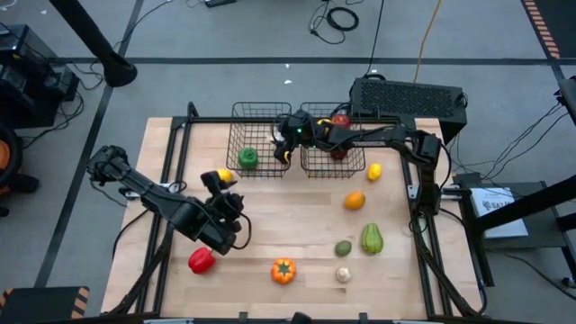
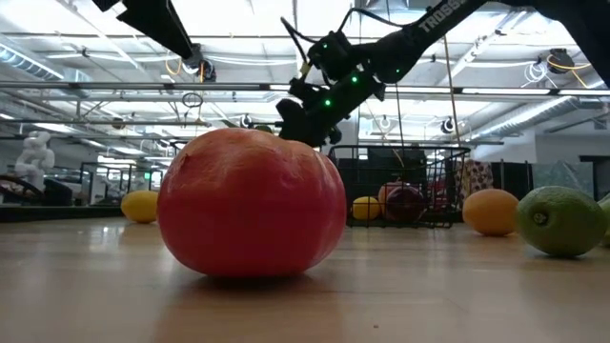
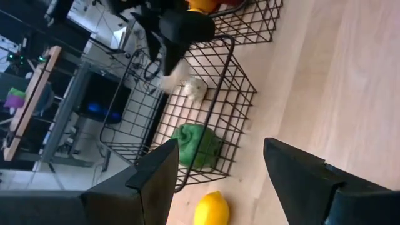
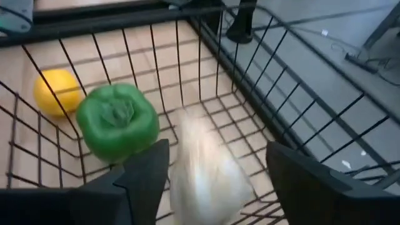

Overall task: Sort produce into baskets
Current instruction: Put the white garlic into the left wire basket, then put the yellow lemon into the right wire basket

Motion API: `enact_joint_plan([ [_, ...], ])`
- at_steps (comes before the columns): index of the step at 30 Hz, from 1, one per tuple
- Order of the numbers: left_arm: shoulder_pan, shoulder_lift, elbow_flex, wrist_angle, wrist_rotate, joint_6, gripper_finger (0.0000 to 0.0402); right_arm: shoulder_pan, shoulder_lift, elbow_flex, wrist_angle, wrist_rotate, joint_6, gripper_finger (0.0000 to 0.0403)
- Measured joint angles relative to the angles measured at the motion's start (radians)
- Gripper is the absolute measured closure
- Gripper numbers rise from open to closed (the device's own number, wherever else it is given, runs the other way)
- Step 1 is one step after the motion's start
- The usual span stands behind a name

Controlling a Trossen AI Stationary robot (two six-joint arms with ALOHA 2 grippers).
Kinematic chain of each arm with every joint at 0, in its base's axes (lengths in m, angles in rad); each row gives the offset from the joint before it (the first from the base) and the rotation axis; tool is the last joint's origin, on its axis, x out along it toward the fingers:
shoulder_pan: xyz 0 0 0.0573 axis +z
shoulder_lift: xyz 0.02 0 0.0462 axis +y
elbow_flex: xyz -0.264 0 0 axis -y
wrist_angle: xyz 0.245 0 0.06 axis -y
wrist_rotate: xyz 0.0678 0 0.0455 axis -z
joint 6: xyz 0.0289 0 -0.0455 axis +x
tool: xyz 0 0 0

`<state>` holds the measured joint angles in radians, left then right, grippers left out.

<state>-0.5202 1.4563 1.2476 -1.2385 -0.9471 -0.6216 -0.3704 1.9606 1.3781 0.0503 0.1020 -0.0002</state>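
Two dark wire baskets stand side by side at the table's far middle, the left basket (image 1: 256, 144) and the right basket (image 1: 335, 148). My right gripper (image 1: 288, 137) is open above the left basket's right part. A blurred whitish bulb (image 4: 206, 172) shows below and between its fingers, over the basket floor; it also shows in the left wrist view (image 3: 189, 87). A green pepper (image 4: 117, 122) lies in that basket. My left gripper (image 1: 219, 192) is open and empty, just near of a yellow lemon (image 1: 220, 177) that lies on the table before the left basket.
The right basket holds a red apple (image 1: 340, 120) and other pieces. On the table lie a lemon (image 1: 374, 171), an orange (image 1: 355, 201), two green pieces (image 1: 372, 238), a whitish bulb (image 1: 343, 274), an orange pepper (image 1: 283, 270) and a red pepper (image 1: 202, 261). A black box (image 1: 409, 97) stands behind.
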Motion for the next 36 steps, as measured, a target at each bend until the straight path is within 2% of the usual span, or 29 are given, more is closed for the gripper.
enact_joint_plan([
  [6, 0.034, 0.000, 0.016, 0.002, -0.006, 0.008, 0.0160, 0.013, -0.003, 0.000, -0.008, 0.000, 0.019, 0.0098],
  [9, 0.041, 0.000, 0.016, 0.001, -0.005, 0.007, 0.0160, 0.032, -0.057, -0.001, -0.060, 0.001, 0.041, 0.0090],
  [13, 0.041, 0.000, 0.016, 0.000, -0.006, 0.007, 0.0160, 0.108, -0.246, 0.002, -0.204, 0.004, 0.041, 0.0091],
  [17, 0.041, 0.000, 0.016, -0.001, -0.037, 0.007, 0.0160, 0.230, -0.463, 0.002, -0.442, 0.021, 0.058, 0.0092],
  [20, 0.041, 0.000, 0.016, 0.000, -0.074, 0.007, 0.0160, 0.353, -0.608, 0.003, -0.627, 0.119, 0.112, 0.0092],
  [24, 0.041, 0.000, 0.016, 0.000, -0.144, 0.006, 0.0160, 0.528, -0.710, -0.010, -0.866, 0.236, 0.252, 0.0092],
  [28, 0.041, 0.000, 0.017, 0.000, -0.273, 0.030, 0.0160, 0.676, -0.772, -0.098, -0.941, 0.338, 0.424, 0.0092],
  [33, 0.042, 0.000, 0.017, 0.000, -0.209, 0.060, 0.0160, 0.804, -0.786, -0.288, -0.946, 0.371, 0.576, 0.0092],
  [36, 0.042, 0.000, 0.017, 0.001, -0.194, 0.079, 0.0160, 0.856, -0.782, -0.408, -0.917, 0.369, 0.589, 0.0092],
])
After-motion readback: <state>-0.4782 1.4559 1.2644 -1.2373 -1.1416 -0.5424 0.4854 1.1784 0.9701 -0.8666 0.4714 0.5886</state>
